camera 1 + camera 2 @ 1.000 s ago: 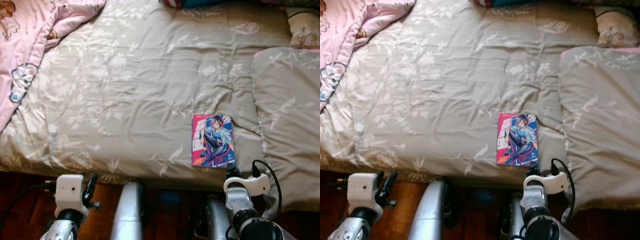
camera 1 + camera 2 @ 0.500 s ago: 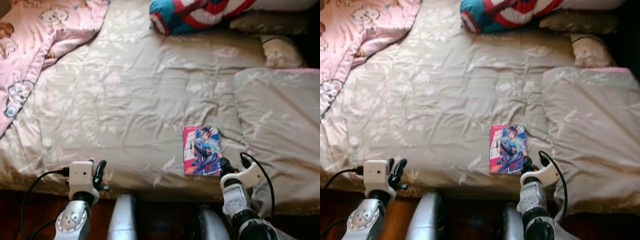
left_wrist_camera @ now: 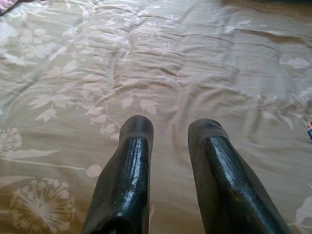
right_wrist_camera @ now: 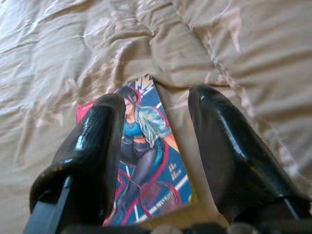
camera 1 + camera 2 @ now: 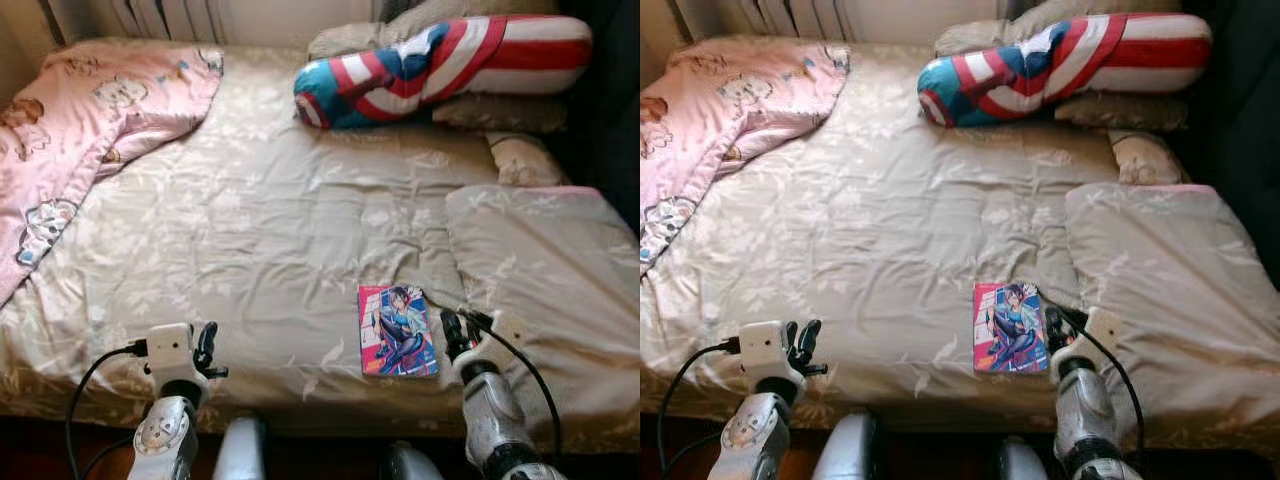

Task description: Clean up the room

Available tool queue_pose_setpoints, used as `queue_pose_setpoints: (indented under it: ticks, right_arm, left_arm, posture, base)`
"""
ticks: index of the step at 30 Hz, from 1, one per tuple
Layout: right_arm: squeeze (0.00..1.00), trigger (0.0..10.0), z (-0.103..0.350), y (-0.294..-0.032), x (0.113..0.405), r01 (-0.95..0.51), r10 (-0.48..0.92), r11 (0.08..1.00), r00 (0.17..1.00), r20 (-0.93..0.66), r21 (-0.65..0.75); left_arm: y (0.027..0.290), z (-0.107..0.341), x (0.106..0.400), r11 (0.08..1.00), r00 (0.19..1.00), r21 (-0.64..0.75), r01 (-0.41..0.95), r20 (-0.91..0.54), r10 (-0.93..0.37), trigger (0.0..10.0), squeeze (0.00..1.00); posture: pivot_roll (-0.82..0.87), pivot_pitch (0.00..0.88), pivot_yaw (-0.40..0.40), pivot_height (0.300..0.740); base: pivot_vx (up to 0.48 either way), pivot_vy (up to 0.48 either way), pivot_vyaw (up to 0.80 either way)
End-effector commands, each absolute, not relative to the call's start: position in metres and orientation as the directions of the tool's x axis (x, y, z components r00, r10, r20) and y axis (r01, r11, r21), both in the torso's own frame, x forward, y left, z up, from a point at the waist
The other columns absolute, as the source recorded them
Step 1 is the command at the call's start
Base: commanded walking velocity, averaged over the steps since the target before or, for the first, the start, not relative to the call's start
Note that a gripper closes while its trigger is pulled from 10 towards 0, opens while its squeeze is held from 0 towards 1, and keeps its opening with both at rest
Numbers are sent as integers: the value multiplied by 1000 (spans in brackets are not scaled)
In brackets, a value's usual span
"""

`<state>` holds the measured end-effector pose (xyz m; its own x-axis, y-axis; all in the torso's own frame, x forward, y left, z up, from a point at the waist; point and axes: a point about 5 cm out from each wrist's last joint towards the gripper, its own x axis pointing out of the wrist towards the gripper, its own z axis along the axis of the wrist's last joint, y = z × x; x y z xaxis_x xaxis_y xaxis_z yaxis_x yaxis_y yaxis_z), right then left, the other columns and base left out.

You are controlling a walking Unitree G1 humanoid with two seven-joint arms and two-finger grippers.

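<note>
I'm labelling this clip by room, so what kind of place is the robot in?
Most likely a bedroom: a bed with a beige floral quilt, a pink cartoon blanket and a striped bolster pillow at its head.

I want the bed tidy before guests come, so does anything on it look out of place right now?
A comic book lies loose on the beige bedspread near the front edge, the open right gripper hovering just over it. The pink blanket is rumpled over the far left corner rather than spread flat.

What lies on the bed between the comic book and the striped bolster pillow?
Nothing: between the comic book and the striped bolster pillow lies bare, wrinkled beige bedspread, as the left eye view shows.
</note>
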<state>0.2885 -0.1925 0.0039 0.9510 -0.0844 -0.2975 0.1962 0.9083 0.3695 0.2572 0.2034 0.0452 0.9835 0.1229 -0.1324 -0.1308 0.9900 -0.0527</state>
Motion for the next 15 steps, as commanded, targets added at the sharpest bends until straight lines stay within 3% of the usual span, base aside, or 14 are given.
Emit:
queue_pose_setpoints:
  ticks: [1,9,15]
  right_arm:
    - [0,10000,-4,-187,281,167,-47,921,944,-325,353]
    - [0,10000,-31,-193,254,247,-84,923,877,-474,294]
    - [0,10000,-46,-193,237,274,-90,928,822,-562,253]
  left_arm:
    - [209,37,254,989,978,-47,-144,-160,135,10000,0]
    - [218,12,251,987,955,-34,-157,-259,143,10000,0]
    - [223,-15,240,987,909,-15,-160,-391,142,10000,0]
  posture:
    - [83,49,-56,688]
    - [85,39,-46,738]
    - [87,36,-43,740]
  base:
    - [0,0,0]
    - [0,0,0]
    - [0,0,0]
